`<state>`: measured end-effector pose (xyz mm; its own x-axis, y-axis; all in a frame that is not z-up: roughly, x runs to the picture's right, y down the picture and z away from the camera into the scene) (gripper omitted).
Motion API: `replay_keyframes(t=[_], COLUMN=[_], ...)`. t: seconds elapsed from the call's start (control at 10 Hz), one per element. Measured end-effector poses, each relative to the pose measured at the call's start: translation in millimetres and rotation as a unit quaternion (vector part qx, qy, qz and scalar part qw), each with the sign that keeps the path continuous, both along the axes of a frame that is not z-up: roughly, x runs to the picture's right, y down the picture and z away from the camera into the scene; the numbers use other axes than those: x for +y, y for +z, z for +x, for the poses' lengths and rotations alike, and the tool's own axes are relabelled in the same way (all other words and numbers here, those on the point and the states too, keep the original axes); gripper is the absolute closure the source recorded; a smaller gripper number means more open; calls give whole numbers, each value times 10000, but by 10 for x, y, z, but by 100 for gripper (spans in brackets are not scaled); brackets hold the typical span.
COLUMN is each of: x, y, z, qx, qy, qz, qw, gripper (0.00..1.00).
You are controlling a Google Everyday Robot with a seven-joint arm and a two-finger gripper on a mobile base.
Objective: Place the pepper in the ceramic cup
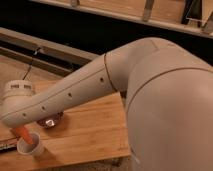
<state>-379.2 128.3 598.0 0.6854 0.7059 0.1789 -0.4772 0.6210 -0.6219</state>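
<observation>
The orange pepper [23,133] slants down with its lower end at the rim of the off-white ceramic cup [31,148], which stands at the front left corner of the wooden table [90,140]. My gripper [18,127] is at the pepper's upper end, just above and left of the cup, mostly hidden under the arm's white wrist [19,97]. I cannot see whether it holds the pepper.
A dark bowl [50,121] sits right of the cup, half hidden under my forearm [75,95]. My arm and body fill the right side of the view. A black cable [31,62] lies on the floor behind. The table's front edge is close to the cup.
</observation>
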Motion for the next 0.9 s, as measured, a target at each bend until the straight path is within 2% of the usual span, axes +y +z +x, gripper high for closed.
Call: replay_keyframes(t=[0.4, 0.9], x=[190, 364], y=[78, 234], z=[-101, -160], qx=[-322, -514], qy=[-197, -311], qz=[36, -38], qw=[9993, 9982], gripper=[100, 100])
